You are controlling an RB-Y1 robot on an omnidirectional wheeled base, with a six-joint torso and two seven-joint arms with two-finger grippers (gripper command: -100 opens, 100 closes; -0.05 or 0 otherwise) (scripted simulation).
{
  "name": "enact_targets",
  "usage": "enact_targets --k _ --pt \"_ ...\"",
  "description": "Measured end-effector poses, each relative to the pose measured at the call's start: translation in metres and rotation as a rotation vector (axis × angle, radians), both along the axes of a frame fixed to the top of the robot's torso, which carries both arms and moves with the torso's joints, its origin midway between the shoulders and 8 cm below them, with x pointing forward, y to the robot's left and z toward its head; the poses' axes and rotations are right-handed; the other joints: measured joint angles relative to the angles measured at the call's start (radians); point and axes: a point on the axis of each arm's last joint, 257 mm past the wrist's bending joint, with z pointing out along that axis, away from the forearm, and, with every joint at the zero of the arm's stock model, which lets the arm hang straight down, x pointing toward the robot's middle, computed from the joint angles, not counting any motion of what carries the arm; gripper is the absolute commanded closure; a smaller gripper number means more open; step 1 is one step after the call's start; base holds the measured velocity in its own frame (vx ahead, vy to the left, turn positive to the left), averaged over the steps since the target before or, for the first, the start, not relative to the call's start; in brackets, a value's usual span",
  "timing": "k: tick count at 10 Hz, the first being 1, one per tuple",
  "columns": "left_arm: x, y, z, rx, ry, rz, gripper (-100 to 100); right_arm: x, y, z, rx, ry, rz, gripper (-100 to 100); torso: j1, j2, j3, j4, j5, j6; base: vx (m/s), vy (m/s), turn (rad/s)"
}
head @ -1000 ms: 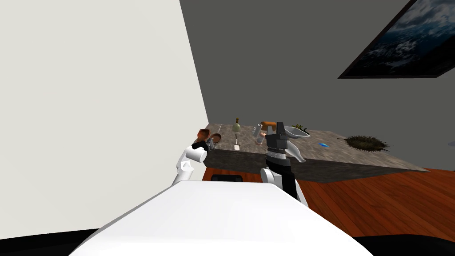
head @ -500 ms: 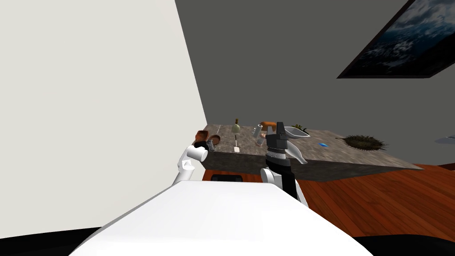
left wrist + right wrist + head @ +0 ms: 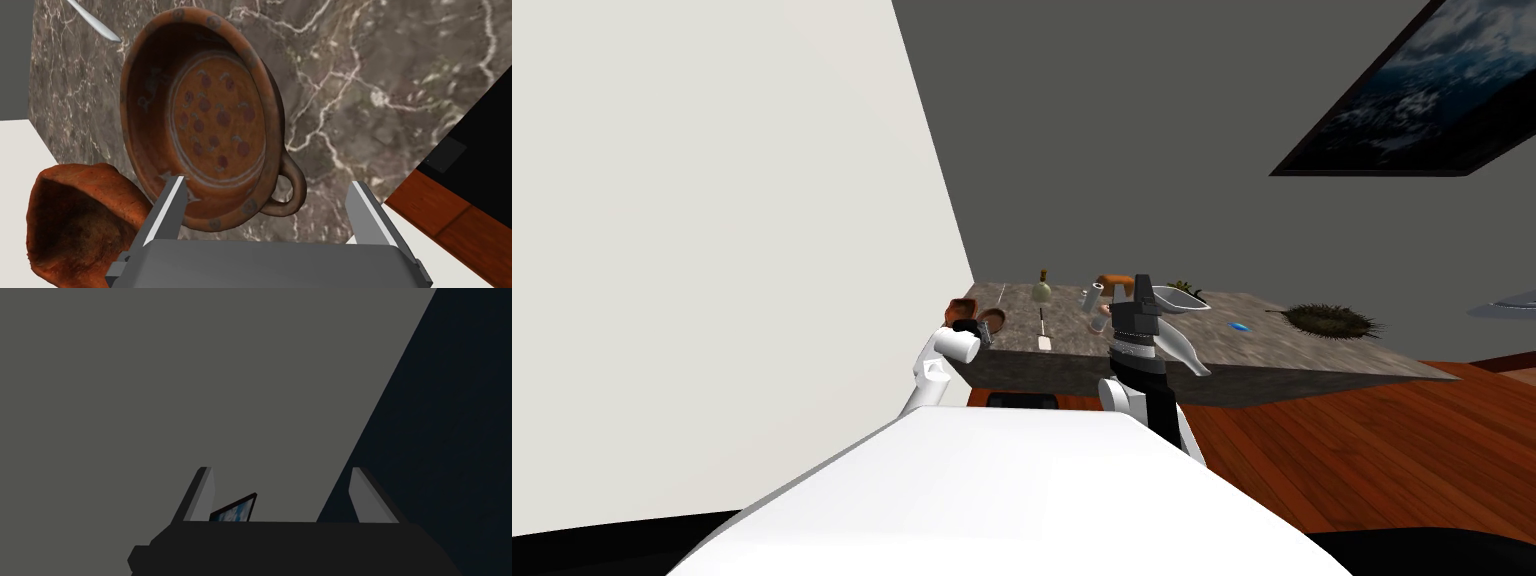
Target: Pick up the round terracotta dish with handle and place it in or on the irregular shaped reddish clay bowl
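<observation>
**Kid:** What moved just now?

**Robot:** I did. My head camera swung a little. In the head view, the edge of the white wall [image 3: 712,250] and the near corner of the stone counter [image 3: 1312,350] slid to the left.

**Kid:** Where is the lumpy red bowl [image 3: 75,215]?

**Robot:** It is on the counter's left corner, just beside the round dish [image 3: 215,125], at about ten o'clock from it.

**Kid:** And the dish?

**Robot:** It sits on the counter. It has red dots inside and a loop handle. My left gripper [image 3: 267,182] hangs over it with its fingers wide apart. One finger is in front of the rim. I cannot tell if it touches.

**Kid:** What is further right?

**Robot:** A green bottle [image 3: 1043,288] stands at two o'clock from the dish. My right gripper [image 3: 280,470] is held up at three o'clock. Its fingers are apart and hold nothing.
</observation>
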Motion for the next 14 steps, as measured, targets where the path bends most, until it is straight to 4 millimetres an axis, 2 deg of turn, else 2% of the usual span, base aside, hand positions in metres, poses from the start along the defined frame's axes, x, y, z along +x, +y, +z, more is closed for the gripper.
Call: enact_targets --k 1,5,6,10,11,12,14 --pt "0.0 0.0 0.0 0.0 -0.001 0.0 -100 0.0 0.0 0.0 0.0 0.0 0.0 0 0.0 0.002 0.001 0.001 0.0 0.0 0.014 -0.004 0.002" --pt "0.009 0.001 -0.015 -0.001 -0.002 -0.001 -100 0.0 0.0 0.0 0.0 0.0 0.0 0 -0.001 0.003 0.002 0.001 0.0 0.0 0.014 -0.008 0.002" --pt "0.009 0.001 -0.015 -0.001 -0.004 -0.002 100 0.0 0.0 0.0 0.0 0.0 0.0 0 -0.001 0.003 0.002 0.001 0.0 0.0 0.0 0.0 0.0" --pt "0.009 0.001 -0.015 -0.001 -0.002 -0.002 100 0.0 0.0 0.0 0.0 0.0 0.0 0 0.0 0.004 0.003 0.002 0.0 0.0 0.0 0.0 0.0" --pt "0.009 0.001 -0.015 -0.001 -0.002 -0.002 0 0.0 0.0 0.0 0.0 0.0 0.0 0 0.0 0.004 0.003 0.002 0.0 0.0 0.0 0.0 0.0" --pt "0.009 0.001 -0.015 -0.001 -0.002 -0.002 100 0.0 0.0 0.0 0.0 0.0 0.0 0 0.0 0.005 0.003 0.002 0.0 0.0 -0.012 0.009 -0.004" --pt "0.006 0.001 -0.009 0.0 -0.003 -0.002 100 0.0 0.0 0.0 0.0 0.0 0.0 0 0.0 0.007 0.004 0.003 0.0 0.0 -0.019 0.009 -0.002"
